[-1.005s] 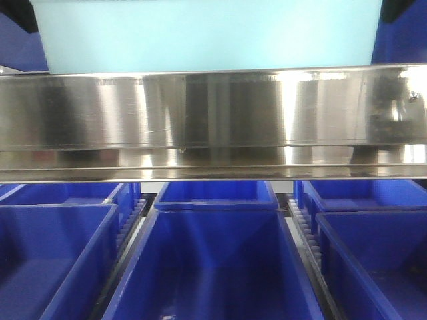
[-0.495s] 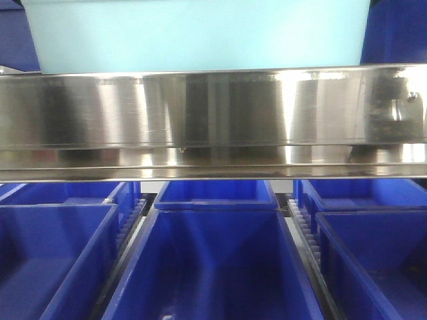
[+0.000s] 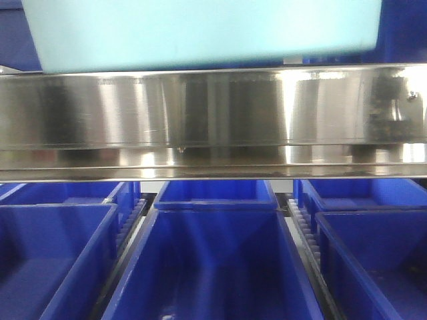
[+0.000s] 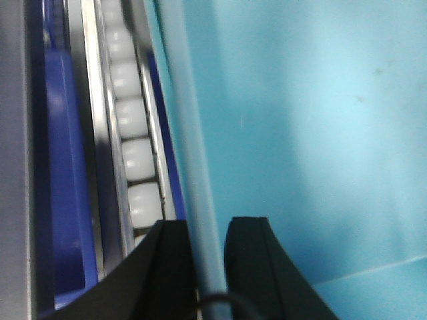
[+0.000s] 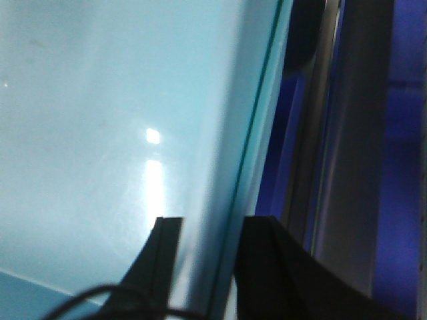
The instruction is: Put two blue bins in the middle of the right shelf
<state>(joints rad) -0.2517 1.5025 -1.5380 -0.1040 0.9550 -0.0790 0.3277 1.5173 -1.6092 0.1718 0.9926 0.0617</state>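
L gripper [image 4: 211,267], R gripper [image 5: 215,267]: matte black, curved; thin black cable [image 5: 100,292]

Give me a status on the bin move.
Done: nothing visibly finished. In hand: one pale blue bin hangs tilted just above the middle shelf's steel rail, with the left gripper and right gripper fingers each clamped on a side wall. Left: set it down, release, then bring the second bin, which is out of view.
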